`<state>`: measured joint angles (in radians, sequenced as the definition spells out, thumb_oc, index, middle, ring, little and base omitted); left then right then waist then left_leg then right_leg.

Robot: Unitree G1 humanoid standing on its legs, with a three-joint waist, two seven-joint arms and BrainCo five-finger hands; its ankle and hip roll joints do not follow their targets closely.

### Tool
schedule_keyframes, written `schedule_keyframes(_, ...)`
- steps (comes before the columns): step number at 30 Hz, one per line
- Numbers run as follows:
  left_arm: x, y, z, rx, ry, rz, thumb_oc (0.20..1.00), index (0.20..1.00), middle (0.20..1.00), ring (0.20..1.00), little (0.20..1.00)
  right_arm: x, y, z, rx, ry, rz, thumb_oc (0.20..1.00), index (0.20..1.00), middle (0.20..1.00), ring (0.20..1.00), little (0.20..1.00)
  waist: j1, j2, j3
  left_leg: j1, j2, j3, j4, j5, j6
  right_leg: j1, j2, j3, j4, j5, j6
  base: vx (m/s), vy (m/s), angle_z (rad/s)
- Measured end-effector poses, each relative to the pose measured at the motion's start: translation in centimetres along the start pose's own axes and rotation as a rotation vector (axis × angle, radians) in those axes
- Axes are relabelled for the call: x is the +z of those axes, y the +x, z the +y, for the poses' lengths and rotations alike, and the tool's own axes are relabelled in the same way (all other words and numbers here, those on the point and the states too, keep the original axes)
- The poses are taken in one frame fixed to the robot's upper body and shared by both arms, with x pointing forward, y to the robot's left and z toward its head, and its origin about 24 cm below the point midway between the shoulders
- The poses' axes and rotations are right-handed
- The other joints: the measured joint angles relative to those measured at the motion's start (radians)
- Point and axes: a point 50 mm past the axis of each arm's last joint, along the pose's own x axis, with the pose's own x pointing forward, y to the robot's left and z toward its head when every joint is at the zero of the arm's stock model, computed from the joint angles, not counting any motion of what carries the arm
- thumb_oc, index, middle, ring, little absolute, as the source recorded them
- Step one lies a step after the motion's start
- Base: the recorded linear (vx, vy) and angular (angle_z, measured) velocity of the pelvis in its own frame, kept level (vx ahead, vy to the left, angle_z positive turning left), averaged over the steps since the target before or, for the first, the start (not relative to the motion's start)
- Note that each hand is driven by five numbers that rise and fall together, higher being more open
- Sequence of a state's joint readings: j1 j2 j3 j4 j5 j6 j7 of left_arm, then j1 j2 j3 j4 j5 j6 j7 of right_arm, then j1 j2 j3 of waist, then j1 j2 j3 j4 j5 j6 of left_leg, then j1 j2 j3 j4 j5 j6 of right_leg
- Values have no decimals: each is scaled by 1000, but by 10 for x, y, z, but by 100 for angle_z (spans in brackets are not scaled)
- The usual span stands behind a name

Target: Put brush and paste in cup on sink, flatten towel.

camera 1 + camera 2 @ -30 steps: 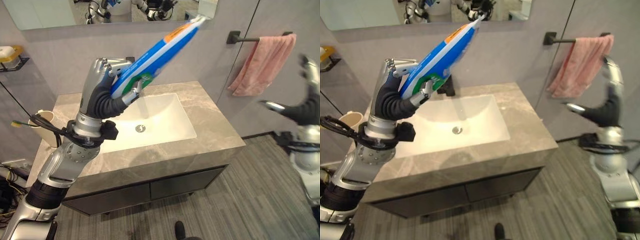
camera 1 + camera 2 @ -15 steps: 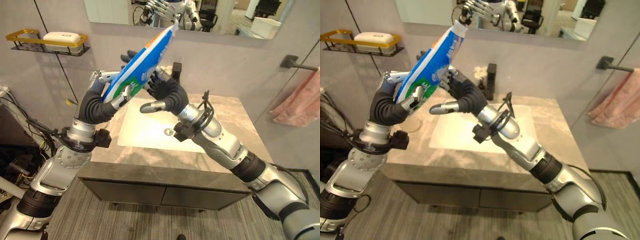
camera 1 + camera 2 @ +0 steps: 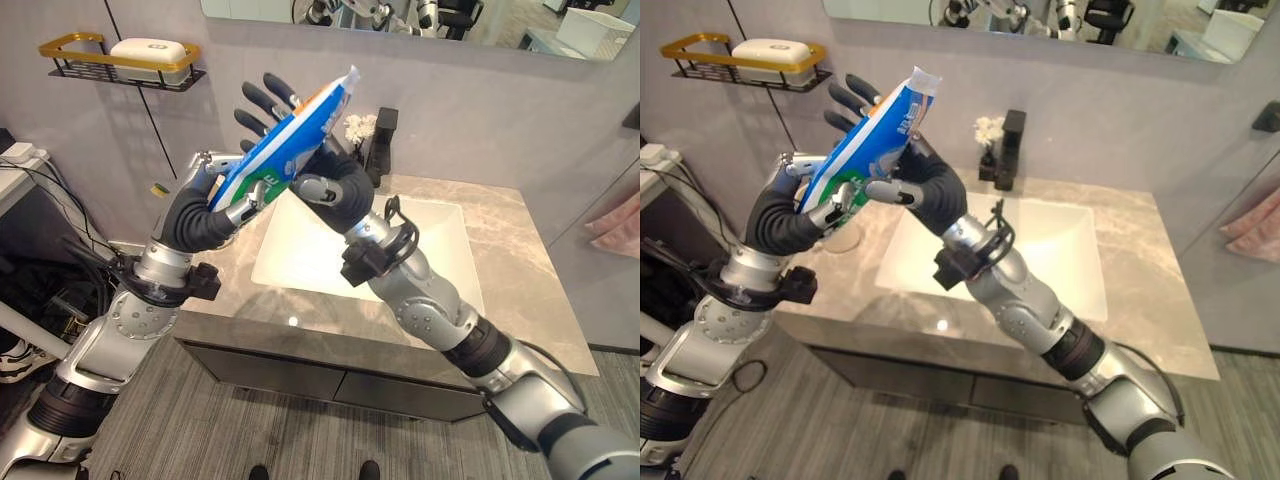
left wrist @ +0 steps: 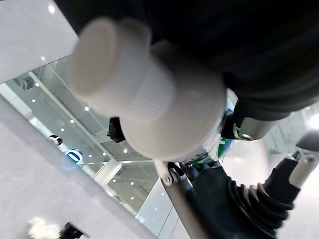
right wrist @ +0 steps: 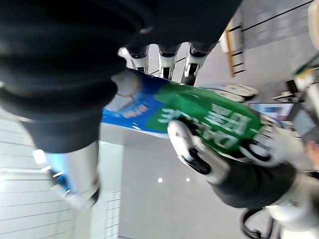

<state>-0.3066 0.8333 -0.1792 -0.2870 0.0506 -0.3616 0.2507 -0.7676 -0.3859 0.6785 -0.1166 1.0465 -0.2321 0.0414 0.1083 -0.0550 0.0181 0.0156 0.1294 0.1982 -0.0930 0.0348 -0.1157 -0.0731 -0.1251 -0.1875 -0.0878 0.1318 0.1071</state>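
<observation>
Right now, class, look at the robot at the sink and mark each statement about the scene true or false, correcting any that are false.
1. The left hand is curled round the toothpaste tube. True.
2. The right hand hangs idle beside the pink towel. False: it is up at the tube, fingers spread behind it.
3. The tube lies in the basin. False: it is held up in the air, tilted.
4. A soap bar sits on the gold-rimmed wall shelf. True.
5. The tap is white. False: it is black.
</observation>
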Motion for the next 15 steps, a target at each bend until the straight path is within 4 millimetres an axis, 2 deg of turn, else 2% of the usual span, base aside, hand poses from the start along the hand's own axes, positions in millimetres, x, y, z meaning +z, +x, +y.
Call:
schedule_keyframes(1,0,-2,-2,-8,-3,4,200,200,200,200,200,-1,-1,-1,-11,-4,6,200,200,200,200,200,-3,0,0,1,0,-1,0,0,0,1,0,-1,0,-1,0,0,0,0)
schedule_keyframes(10,-2,-18,-10,-47,6,48,200,200,200,200,200,-7,0,1,-46,19,14,200,200,200,200,200,-2,1,2,-5,2,-24,0,1,-1,6,1,-16,0,-4,0,2,4,5)
schedule_keyframes(11,-2,-19,-10,-49,4,51,485,485,485,485,485,-8,0,1,-47,14,17,200,200,200,200,200,-2,1,3,-6,2,-26,0,1,-1,6,0,-17,0,-4,0,4,6,7)
schedule_keyframes(12,-2,-21,-12,-54,1,57,1000,1000,1000,1000,1000,-9,0,2,-56,11,17,200,200,200,200,200,4,0,6,-9,2,-28,0,1,-1,7,0,-20,0,-5,-1,-1,4,11)
schedule_keyframes(14,-4,-26,-16,-47,-19,84,1000,1000,1000,1000,1000,-11,-2,0,-80,-2,16,200,200,200,200,200,5,2,11,-22,0,-51,0,4,-2,7,-4,-46,0,-8,0,-5,-4,28)
schedule_keyframes(15,-8,-34,-19,-40,-30,132,1000,1000,1000,1000,1000,-9,-4,-2,-100,-25,10,200,200,200,200,200,20,4,17,-37,0,-60,1,7,-1,6,-5,-57,0,-9,0,3,-1,56)
